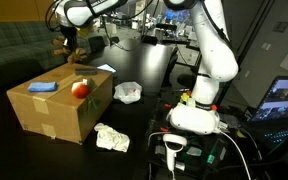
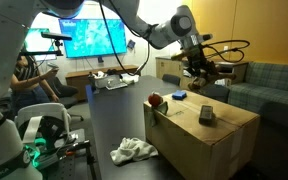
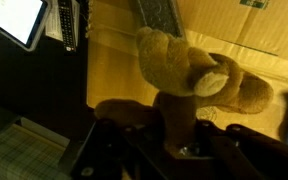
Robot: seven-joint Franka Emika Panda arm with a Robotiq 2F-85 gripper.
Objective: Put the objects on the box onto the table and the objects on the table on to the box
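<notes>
My gripper (image 3: 174,138) is shut on a brown plush bear (image 3: 189,72), held by its lower part, with the head and limbs hanging out in front in the wrist view. In both exterior views the gripper (image 1: 69,38) (image 2: 198,62) hovers with the bear (image 1: 68,46) (image 2: 203,73) above the far end of the brown cardboard box (image 1: 54,115) (image 2: 219,140). On the box top lie a red apple (image 1: 80,89) (image 2: 155,101), a blue object (image 1: 42,88) (image 2: 179,95) and a small grey object (image 2: 207,115). The dark table (image 1: 149,120) (image 2: 109,125) carries the box.
A crumpled white cloth and a white plastic bag lie on the table beside the box; the cloth (image 2: 134,151) shows near the front box corner. The robot base (image 1: 196,112) stands close by. A sofa (image 2: 259,82) and a lit screen (image 2: 94,38) are behind.
</notes>
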